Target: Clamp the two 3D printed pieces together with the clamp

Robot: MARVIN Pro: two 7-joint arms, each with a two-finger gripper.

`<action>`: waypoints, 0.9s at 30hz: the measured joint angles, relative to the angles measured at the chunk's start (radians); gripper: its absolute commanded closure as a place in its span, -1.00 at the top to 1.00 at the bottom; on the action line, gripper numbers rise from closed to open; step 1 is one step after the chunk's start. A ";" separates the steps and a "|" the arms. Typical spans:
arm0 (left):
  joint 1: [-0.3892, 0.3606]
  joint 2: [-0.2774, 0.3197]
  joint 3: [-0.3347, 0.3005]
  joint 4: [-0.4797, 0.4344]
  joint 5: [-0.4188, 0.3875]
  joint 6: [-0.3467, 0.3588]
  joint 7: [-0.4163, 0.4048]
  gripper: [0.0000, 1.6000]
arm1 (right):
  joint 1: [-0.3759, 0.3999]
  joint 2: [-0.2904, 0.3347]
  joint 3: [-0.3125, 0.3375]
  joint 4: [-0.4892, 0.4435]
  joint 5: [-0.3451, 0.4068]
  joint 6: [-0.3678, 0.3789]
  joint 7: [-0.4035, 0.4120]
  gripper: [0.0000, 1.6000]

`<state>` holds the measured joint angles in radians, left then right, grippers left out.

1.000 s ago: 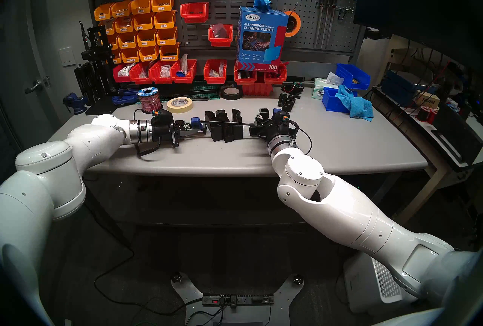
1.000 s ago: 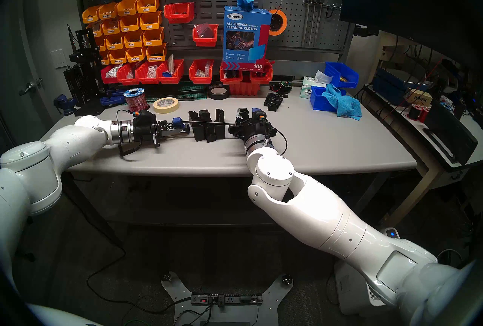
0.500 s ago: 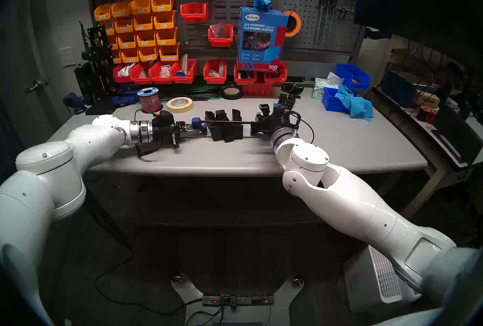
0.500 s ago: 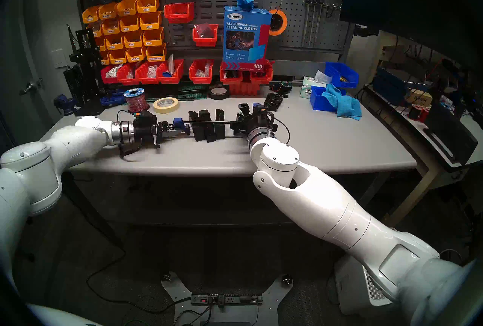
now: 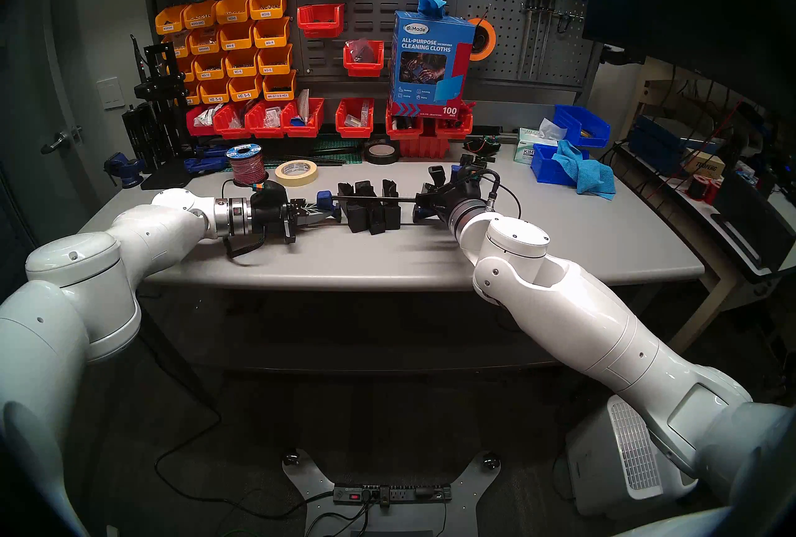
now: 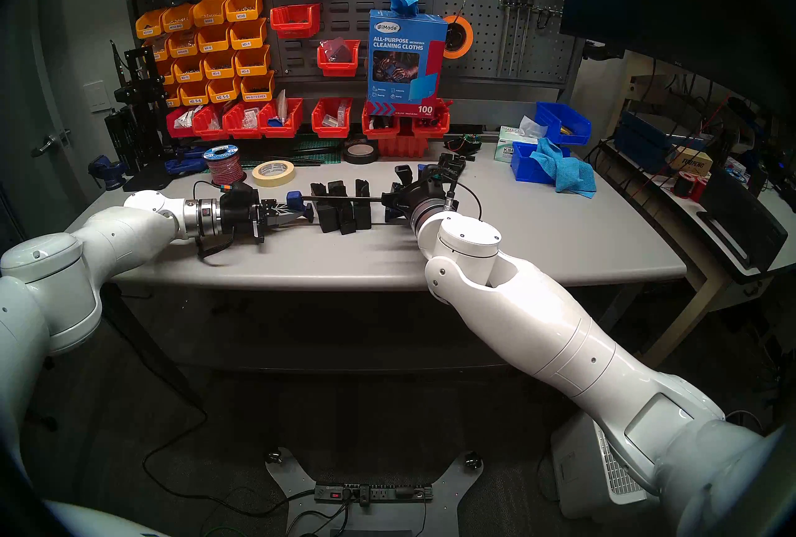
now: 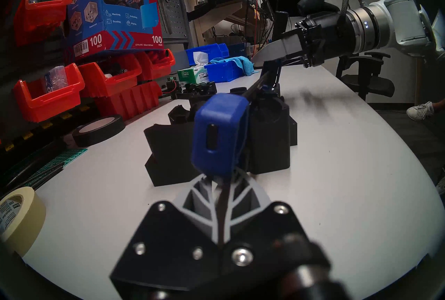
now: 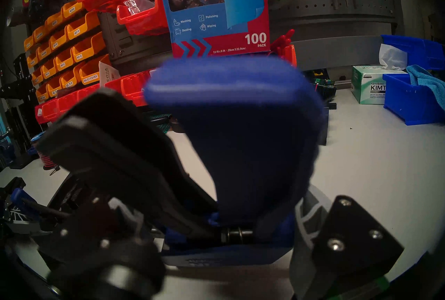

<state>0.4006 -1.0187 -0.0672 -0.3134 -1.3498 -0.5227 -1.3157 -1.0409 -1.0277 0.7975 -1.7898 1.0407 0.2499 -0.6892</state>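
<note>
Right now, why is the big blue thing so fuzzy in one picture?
In the right wrist view the clamp handle sits right against the lens, so it blurs; the box behind stays sharp. In the left wrist view the left gripper fingers blur too. Both head views stay sharp, with dark fisheye corners.

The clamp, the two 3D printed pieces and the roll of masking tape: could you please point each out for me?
clamp (image 5: pixel 324 200), head left view, blue end block on the bar.
two 3D printed pieces (image 5: pixel 369 206), head left view, front face of the middle block.
roll of masking tape (image 5: pixel 297 173), head left view, cream rim.
</note>
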 measured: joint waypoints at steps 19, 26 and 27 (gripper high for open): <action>-0.003 0.000 0.010 -0.001 -0.020 0.000 -0.001 -1.00 | 0.046 -0.019 0.045 0.045 0.101 0.093 0.023 -1.00; -0.003 0.000 0.016 0.000 -0.026 0.000 -0.001 -1.00 | 0.065 -0.028 0.051 0.069 0.119 0.116 0.034 -1.00; -0.003 0.000 0.016 0.000 -0.026 0.000 -0.001 -1.00 | 0.068 -0.030 0.051 0.072 0.120 0.119 0.035 -1.00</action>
<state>0.3974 -1.0185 -0.0508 -0.3132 -1.3761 -0.5227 -1.3166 -0.9726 -1.0574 0.8484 -1.7178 1.1611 0.3686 -0.6543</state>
